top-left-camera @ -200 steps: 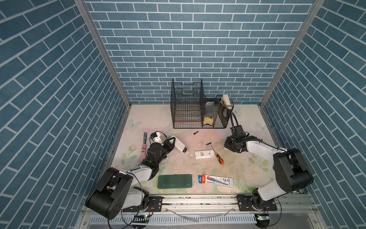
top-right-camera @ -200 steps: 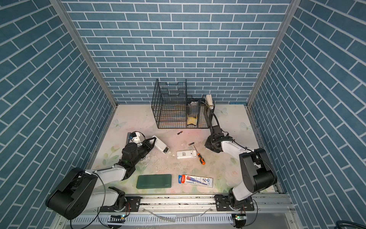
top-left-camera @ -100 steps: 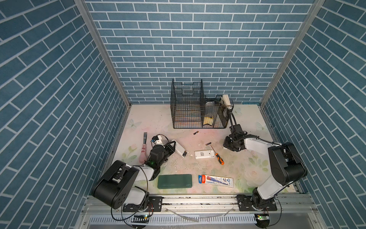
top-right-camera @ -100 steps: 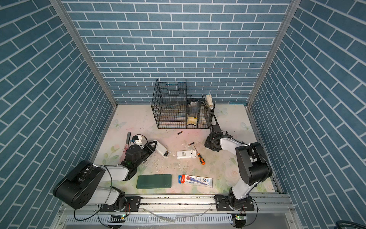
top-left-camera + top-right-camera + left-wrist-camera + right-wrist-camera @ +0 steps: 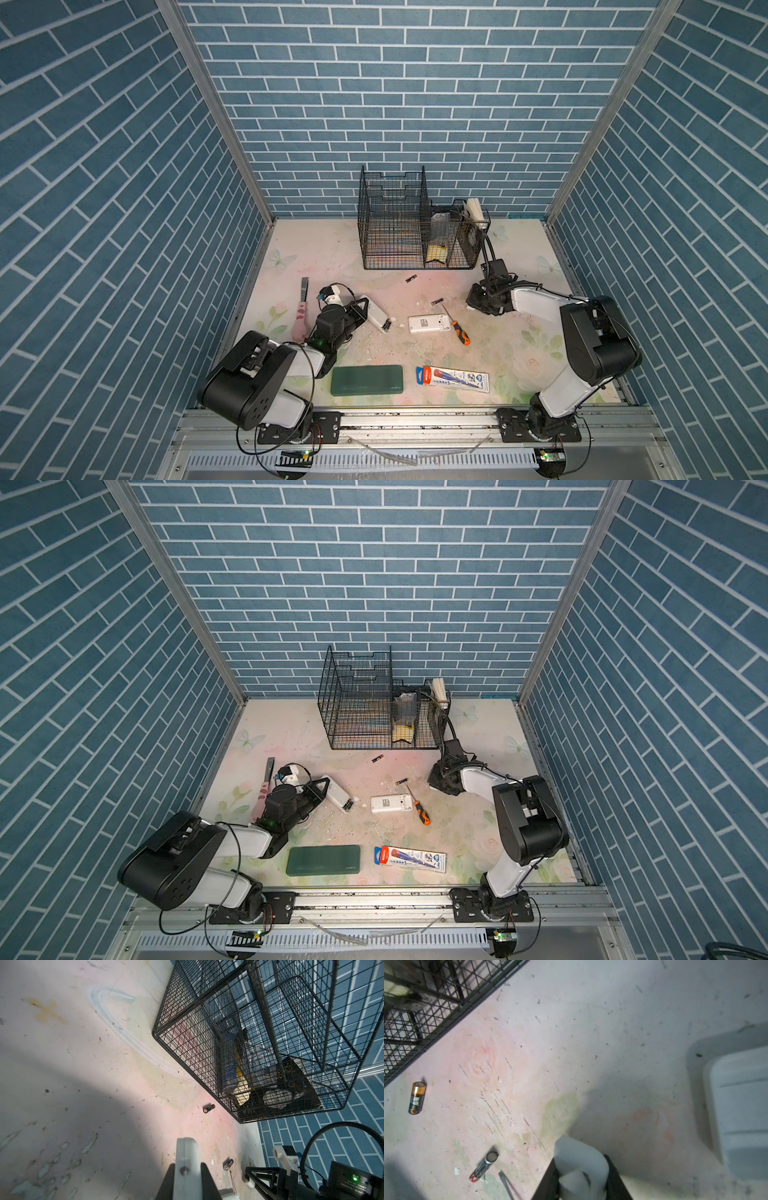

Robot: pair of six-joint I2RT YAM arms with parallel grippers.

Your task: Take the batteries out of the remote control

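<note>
Left gripper (image 5: 360, 308), jaws together, just beside the left remote (image 5: 374, 316), whose near end shows batteries (image 5: 387, 324); loose battery (image 5: 411, 279) near the wire basket (image 5: 395, 253), second battery (image 5: 436, 301) just beyond the central remote (image 5: 429, 323); right gripper (image 5: 474, 303) mostly closed on a white piece.

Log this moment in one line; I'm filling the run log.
left gripper: shut on held remote | right gripper: shut on white piece | loose batteries: two on table | loaded batteries: in held remote end
</note>
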